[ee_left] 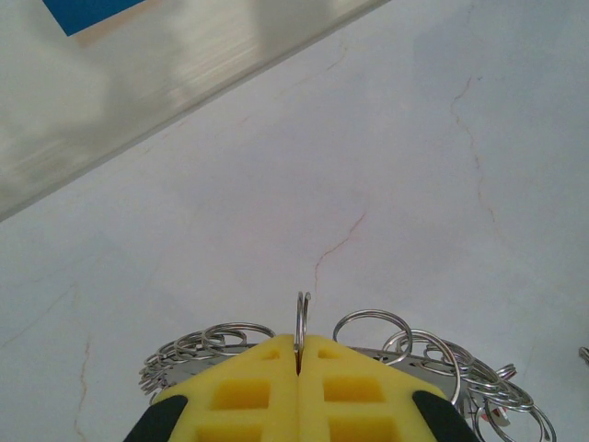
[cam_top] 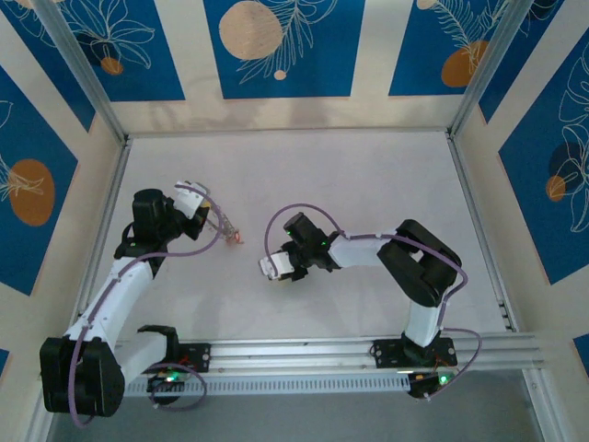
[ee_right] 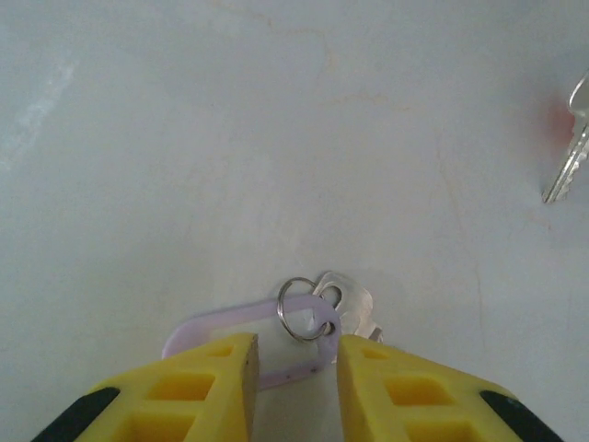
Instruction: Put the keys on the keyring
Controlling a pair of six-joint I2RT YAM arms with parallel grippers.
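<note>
My left gripper [ee_left: 299, 343] is shut, its yellow fingers pinching one small upright split ring of the keyring [ee_left: 301, 313]. The keyring's other silvery loops [ee_left: 198, 345] fan out on both sides below the fingertips. From above, the left gripper [cam_top: 213, 219] holds the keyring over the table's left middle, with a small red-headed key [cam_top: 237, 238] just beside it. My right gripper [ee_right: 296, 354] is open, low over the table. A silver key [ee_right: 354, 299] on a small ring with a pale lilac plastic tag [ee_right: 221, 322] lies between its fingertips. Another key [ee_right: 571, 152] lies at the far right of the right wrist view.
The white table [cam_top: 368, 184] is fenced by metal rails [cam_top: 474, 230] and blue patterned walls. The right gripper [cam_top: 269, 267] sits near the table's centre, a short way right of the left one. The arm bases stand on the front rail.
</note>
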